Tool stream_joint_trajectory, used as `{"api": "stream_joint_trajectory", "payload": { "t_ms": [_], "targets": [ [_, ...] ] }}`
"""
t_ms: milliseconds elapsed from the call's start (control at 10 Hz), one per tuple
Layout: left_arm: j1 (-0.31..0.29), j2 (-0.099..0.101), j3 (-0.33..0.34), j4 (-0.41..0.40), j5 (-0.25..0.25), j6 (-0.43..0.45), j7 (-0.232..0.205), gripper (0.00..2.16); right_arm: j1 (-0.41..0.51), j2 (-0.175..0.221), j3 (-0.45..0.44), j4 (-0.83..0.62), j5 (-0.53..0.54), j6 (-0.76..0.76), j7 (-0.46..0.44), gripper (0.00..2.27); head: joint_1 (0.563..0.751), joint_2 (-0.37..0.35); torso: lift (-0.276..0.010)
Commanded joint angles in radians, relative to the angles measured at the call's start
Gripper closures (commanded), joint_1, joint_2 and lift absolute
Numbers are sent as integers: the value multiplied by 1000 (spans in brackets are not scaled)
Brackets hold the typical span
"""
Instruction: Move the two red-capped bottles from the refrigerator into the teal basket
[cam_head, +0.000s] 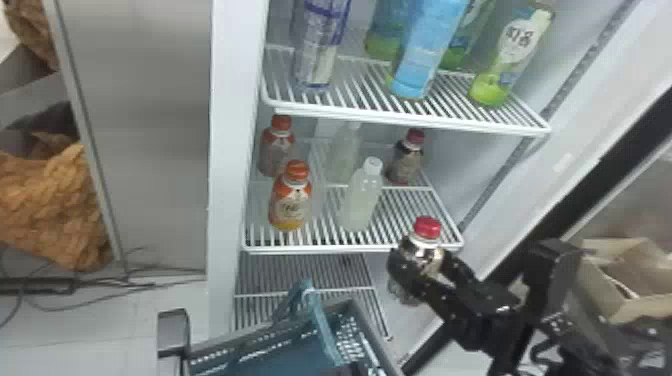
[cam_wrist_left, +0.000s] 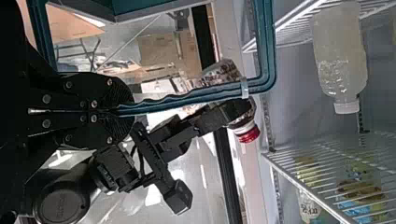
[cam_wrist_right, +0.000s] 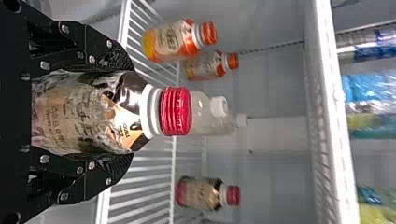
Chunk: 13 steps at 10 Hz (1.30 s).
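My right gripper (cam_head: 419, 264) is shut around a dark-labelled red-capped bottle (cam_head: 428, 228), held upright in front of the middle shelf's right corner. In the right wrist view my right gripper (cam_wrist_right: 127, 112) clasps the bottle's body (cam_wrist_right: 74, 112), below its red cap (cam_wrist_right: 175, 111). The other red-capped bottle (cam_head: 407, 159) stands at the back right of that shelf. Low in the head view is the teal basket (cam_head: 280, 350), its handle (cam_head: 322, 322) raised. In the left wrist view my left gripper (cam_wrist_left: 125, 110) is shut on the handle (cam_wrist_left: 187, 95).
Two orange-capped bottles (cam_head: 291, 200) and two white-capped bottles (cam_head: 362, 197) stand on the middle shelf (cam_head: 325, 248). Taller bottles and a can fill parts of the upper shelf (cam_head: 410, 119). A cardboard box (cam_head: 612, 300) lies to the right, beyond the fridge's edge.
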Motion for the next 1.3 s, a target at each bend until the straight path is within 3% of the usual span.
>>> {"api": "stream_joint_trajectory", "payload": {
  "t_ms": [0,800,1200],
  "targets": [
    [-4,0,5,1,-4,-2,0,1128,11,-6,34,-15,-10,40,1,624,695,-350,-228],
    [-8,3,15,1,-16,0,0,1128,62,-26,120,-59,-82,214,7,624,695,-350,-228],
    [-8,3,13,1,-18,5,0,1128,57,-26,114,-37,-60,199,7,348,695,-350,-228]
  ]
}}
